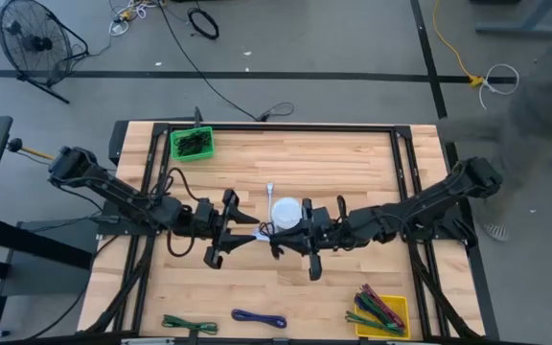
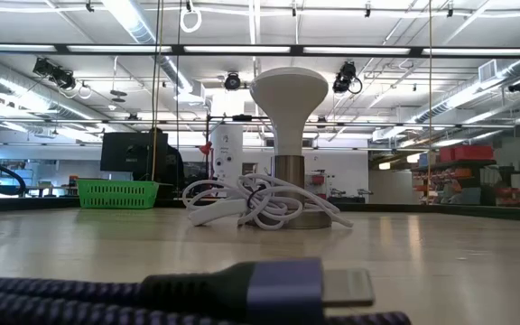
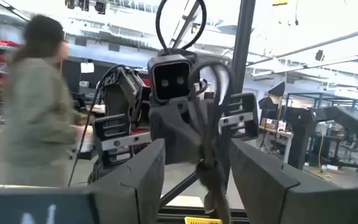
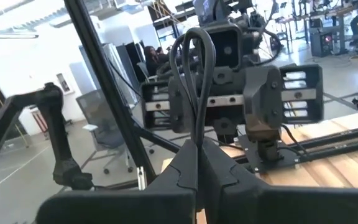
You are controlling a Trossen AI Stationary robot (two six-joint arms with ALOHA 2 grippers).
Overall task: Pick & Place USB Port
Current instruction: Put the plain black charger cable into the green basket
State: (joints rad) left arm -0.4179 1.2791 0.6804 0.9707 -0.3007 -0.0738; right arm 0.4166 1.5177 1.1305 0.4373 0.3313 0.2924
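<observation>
Here we see the left gripper (image 1: 220,233) partly open by the white hub (image 1: 287,213); the right gripper (image 1: 300,241) looks clenched, seemingly empty.

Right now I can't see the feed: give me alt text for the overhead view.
Both dark arms reach inward and meet at the table's middle, the left pincer and right pincer flanking a white round-topped device with a white cable. A green basket sits at the far left, a yellow tray of cables near right, and loose cables along the near edge.
</observation>
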